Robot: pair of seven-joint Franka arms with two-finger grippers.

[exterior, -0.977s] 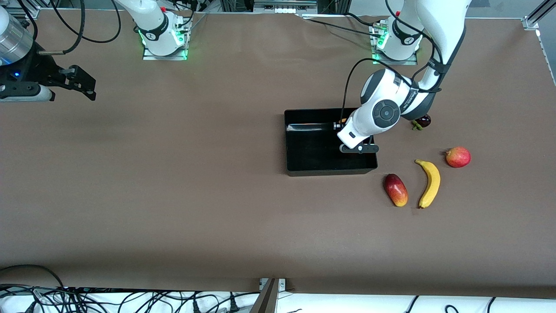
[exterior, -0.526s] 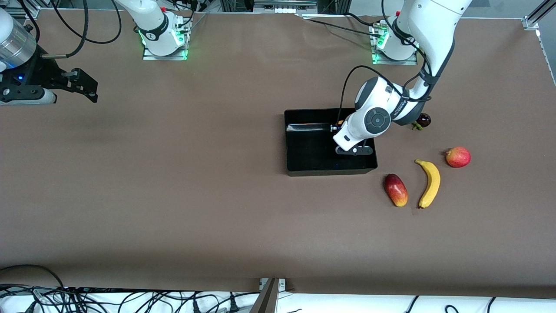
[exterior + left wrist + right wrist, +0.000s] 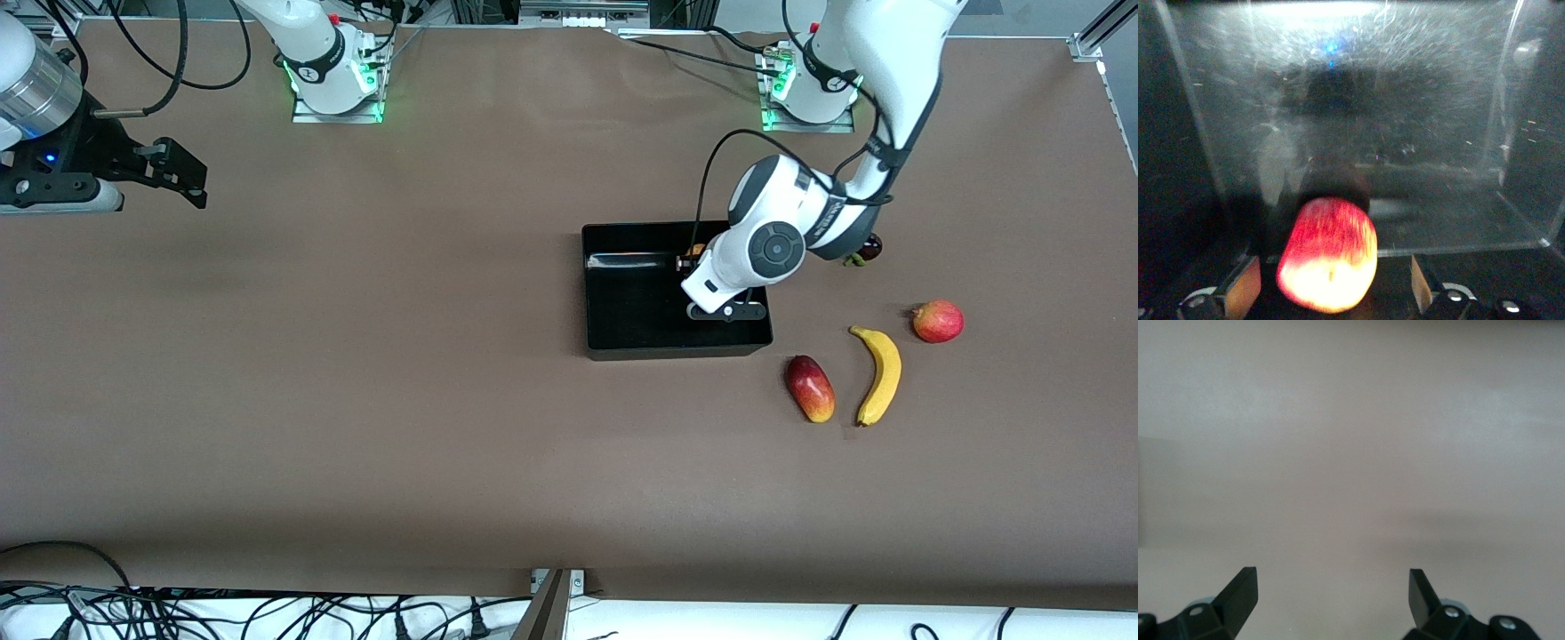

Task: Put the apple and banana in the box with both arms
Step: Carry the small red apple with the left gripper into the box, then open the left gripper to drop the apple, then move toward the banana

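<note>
The banana [image 3: 880, 374] lay on the table [image 3: 356, 400], nearer to the front camera than the box [image 3: 622, 351] and toward the left arm's end, with an oblong red-and-yellow fruit [image 3: 810, 388] just beside it. A round red fruit [image 3: 937, 321] sat near the banana's tip. The left gripper [image 3: 1329, 280] hung inside the box, fingers [image 3: 1243, 285] spread wider than the apple [image 3: 1328, 263] resting between them on the box floor. Well apart from the box, at the right arm's end, the right gripper [image 3: 1333, 587] waited above bare table, fingers apart.
</note>
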